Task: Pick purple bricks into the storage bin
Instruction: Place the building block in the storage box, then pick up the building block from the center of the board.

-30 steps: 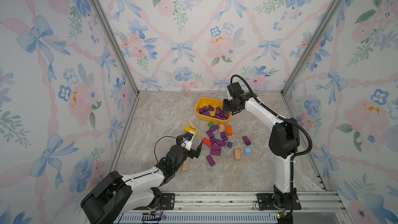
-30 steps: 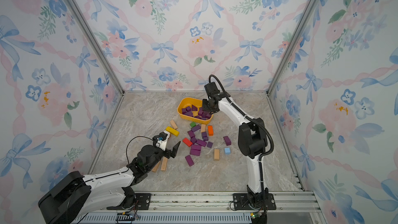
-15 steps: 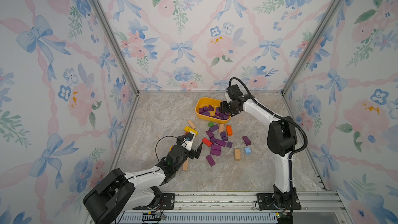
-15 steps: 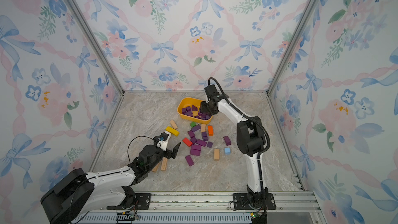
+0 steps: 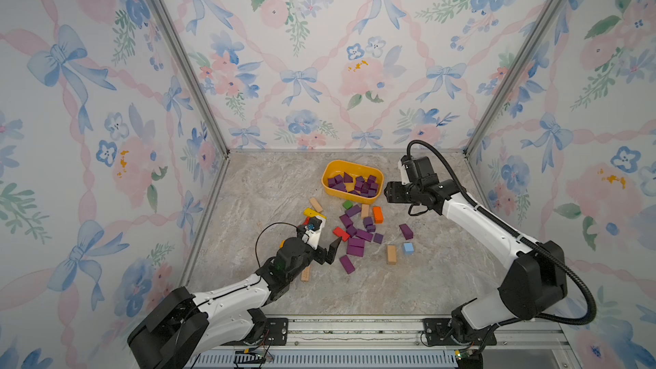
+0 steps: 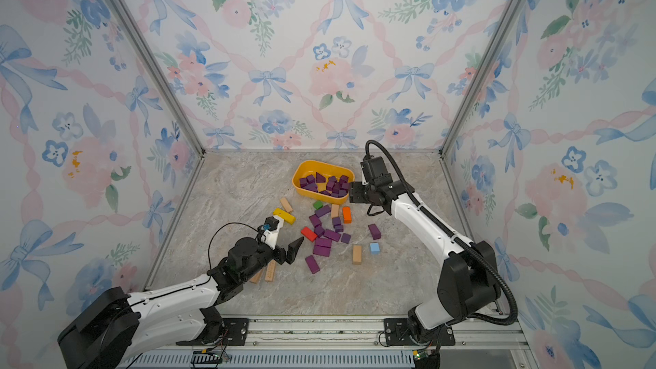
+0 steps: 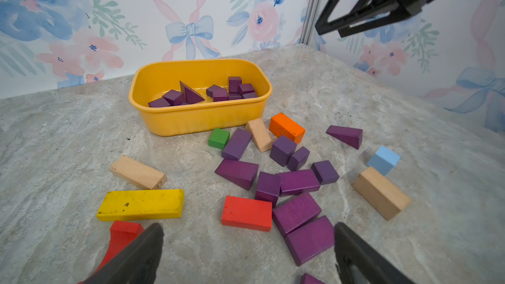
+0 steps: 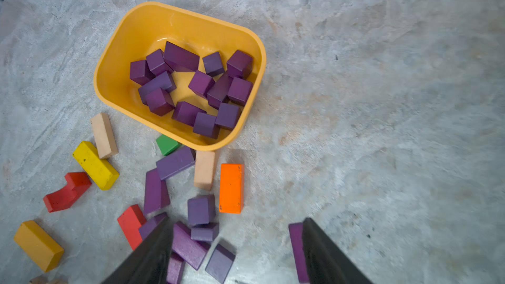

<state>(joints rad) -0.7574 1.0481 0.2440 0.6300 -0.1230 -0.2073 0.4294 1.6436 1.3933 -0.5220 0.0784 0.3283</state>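
The yellow storage bin [image 5: 327, 186] [image 8: 114, 58] stands at the back of the floor with several purple bricks [image 5: 355, 184] [image 8: 191, 83] lying in it. More purple bricks [image 5: 356, 246] [image 7: 295, 209] lie scattered in front of it. A lone purple wedge [image 5: 405, 231] [image 7: 345, 135] lies further right. My right gripper [image 5: 388, 191] [image 8: 237, 225] hangs open and empty above the floor, just off the bin's right end. My left gripper [image 5: 324, 248] [image 7: 248, 230] is wide open and low, at the near left edge of the loose pile, holding nothing.
Mixed among the purple ones are a red brick [image 7: 247, 213], a yellow bar [image 7: 140, 204], an orange brick [image 7: 287, 127], a green cube [image 7: 218, 138], a light blue cube [image 7: 384, 159] and tan bars [image 7: 381, 192]. Papered walls close in the back and both sides.
My right gripper was nearly shut over the bin; it has opened and drawn back off the bin's right end. The left arm has shifted slightly.
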